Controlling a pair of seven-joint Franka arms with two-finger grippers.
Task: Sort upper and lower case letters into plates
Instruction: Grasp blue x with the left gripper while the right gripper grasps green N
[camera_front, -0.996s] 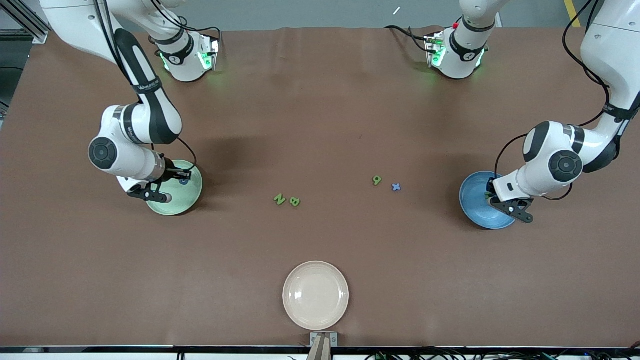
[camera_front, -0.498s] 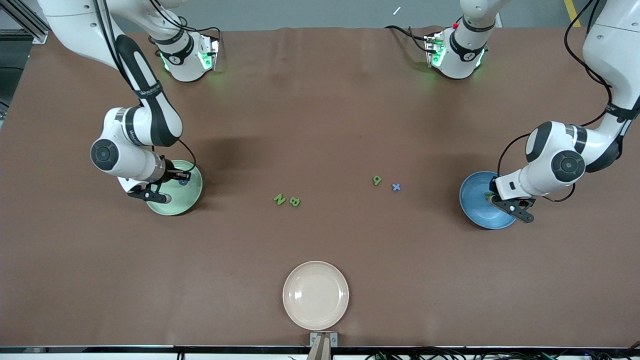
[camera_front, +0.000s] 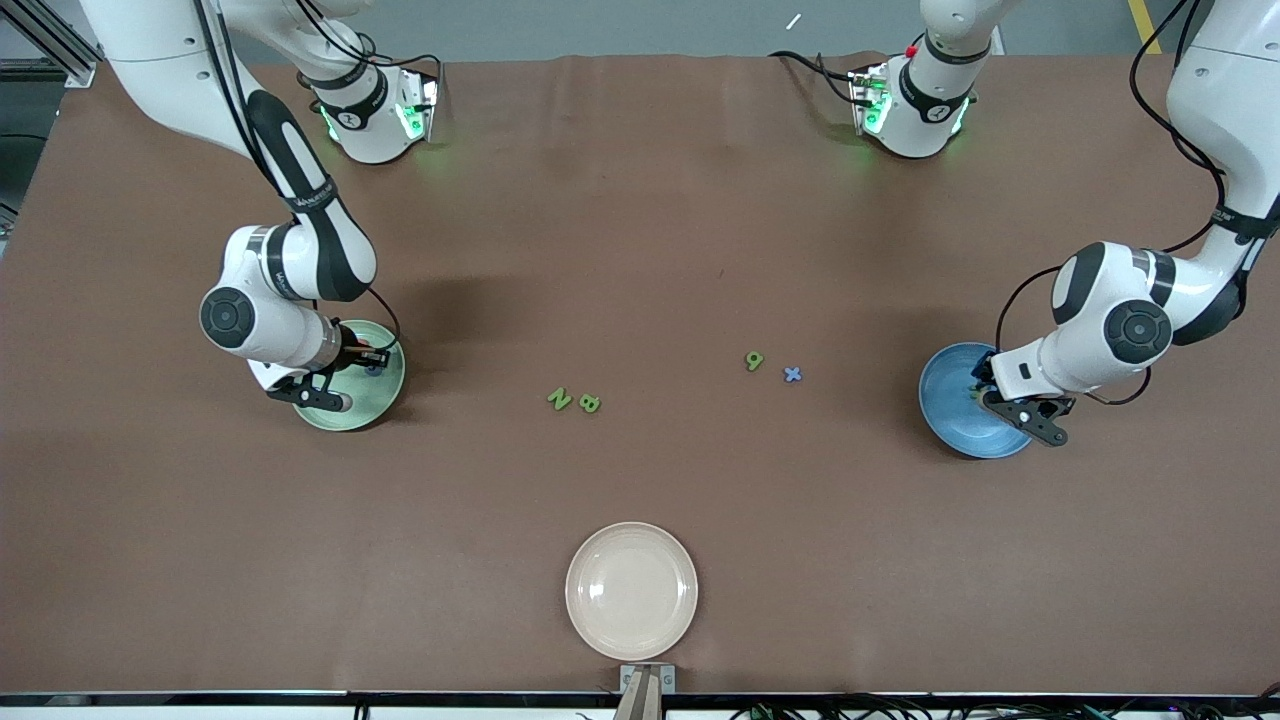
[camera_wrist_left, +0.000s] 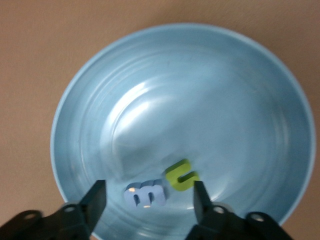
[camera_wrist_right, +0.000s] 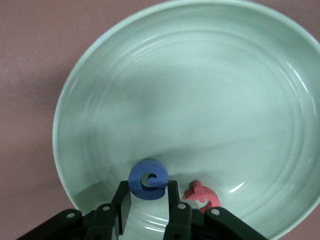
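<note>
My right gripper is low in the pale green plate and opening around a blue letter. A red letter lies in that plate beside it. My left gripper is open over the blue plate. A pale blue m and a green letter lie in the plate between its fingers. On the table lie a green N, a green B, a green g and a blue x.
A cream-white dish sits at the table edge nearest the front camera. The green plate is toward the right arm's end and the blue plate toward the left arm's end. Both arm bases stand along the table's top edge.
My right arm has shifted a little toward the table's middle, its gripper staying at the green plate. My left wrist has risen slightly over the blue plate. The loose letters have not moved.
</note>
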